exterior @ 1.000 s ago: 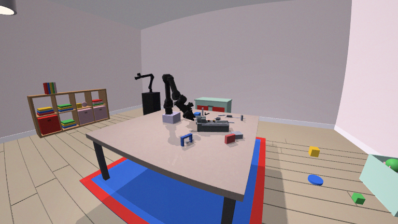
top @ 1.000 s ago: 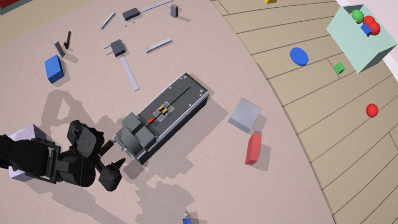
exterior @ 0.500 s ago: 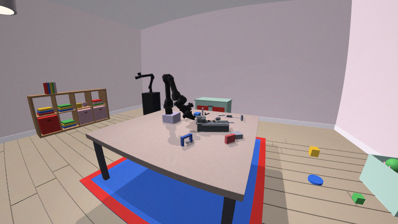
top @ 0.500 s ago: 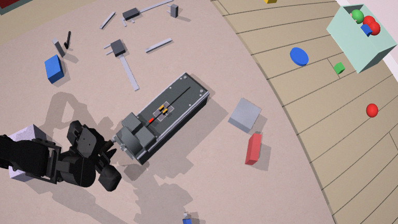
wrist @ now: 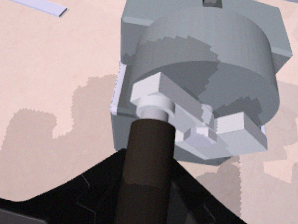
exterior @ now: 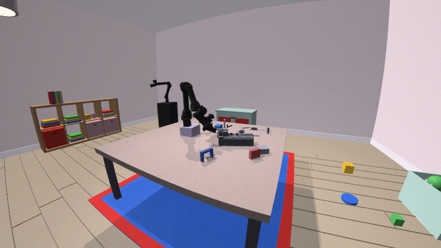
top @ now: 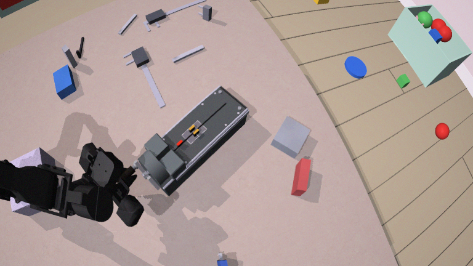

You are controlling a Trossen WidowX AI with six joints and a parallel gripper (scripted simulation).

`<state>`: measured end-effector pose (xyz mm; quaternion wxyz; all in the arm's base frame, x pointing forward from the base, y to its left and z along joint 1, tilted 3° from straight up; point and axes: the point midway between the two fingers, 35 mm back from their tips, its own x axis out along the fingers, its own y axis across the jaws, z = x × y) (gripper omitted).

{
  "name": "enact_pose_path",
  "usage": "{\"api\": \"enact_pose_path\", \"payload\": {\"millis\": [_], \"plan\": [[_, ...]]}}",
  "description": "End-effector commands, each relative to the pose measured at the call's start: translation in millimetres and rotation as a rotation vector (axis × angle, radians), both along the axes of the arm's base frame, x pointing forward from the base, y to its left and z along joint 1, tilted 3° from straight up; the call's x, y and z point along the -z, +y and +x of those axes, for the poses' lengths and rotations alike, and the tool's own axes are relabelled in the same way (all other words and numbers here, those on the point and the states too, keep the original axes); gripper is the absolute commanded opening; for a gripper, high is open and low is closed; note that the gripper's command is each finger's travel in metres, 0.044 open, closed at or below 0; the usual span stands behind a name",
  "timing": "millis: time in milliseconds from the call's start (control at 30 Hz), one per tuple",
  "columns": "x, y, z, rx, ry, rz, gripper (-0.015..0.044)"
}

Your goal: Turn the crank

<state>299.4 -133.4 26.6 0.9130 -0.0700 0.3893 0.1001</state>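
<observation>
The grey machine [top: 208, 109] [exterior: 236, 141] lies on the table, its round drum [top: 153, 167] [wrist: 205, 45] facing the arm. The red pointer [top: 179, 143] is in the slot near the grey blocks, on the drum side of the two brass marks [top: 191, 127] [top: 196, 132] and clearly not level with them. The pale crank arm [wrist: 187, 102] crosses the drum's face. Its dark brown handle [wrist: 152, 135] points toward the wrist camera. My gripper [wrist: 145, 161] [exterior: 214, 130] is shut on the handle, with a black finger at each side. The pointer is out of the wrist view.
A blue block [top: 64, 80], grey bars and dark blocks lie on the table beyond the machine. A grey block [top: 291, 135] and a red block [top: 301, 177] lie off its far end. A blue arch [exterior: 205, 151] stands nearer the exterior camera.
</observation>
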Motion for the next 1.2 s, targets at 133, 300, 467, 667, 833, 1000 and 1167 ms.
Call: {"api": "enact_pose_path", "payload": {"millis": [133, 300, 467, 667, 833, 1000, 1167], "plan": [[9.6, 6.2, -1.7, -0.002, 0.006, 0.002, 0.0], [11.3, 6.6, -1.7, -0.002, 0.006, 0.002, 0.0], [13.6, 7.2, -1.8, -0.002, 0.006, 0.002, 0.0], [17.4, 7.6, -1.9, -0.002, 0.006, 0.002, 0.0], [22.5, 7.6, -2.1, -0.002, 0.006, 0.002, 0.0], [29.0, 6.3, -2.0, -0.002, 0.006, 0.002, 0.0], [37.0, 2.7, -1.4, -0.002, 0.006, 0.002, 0.0]]}}
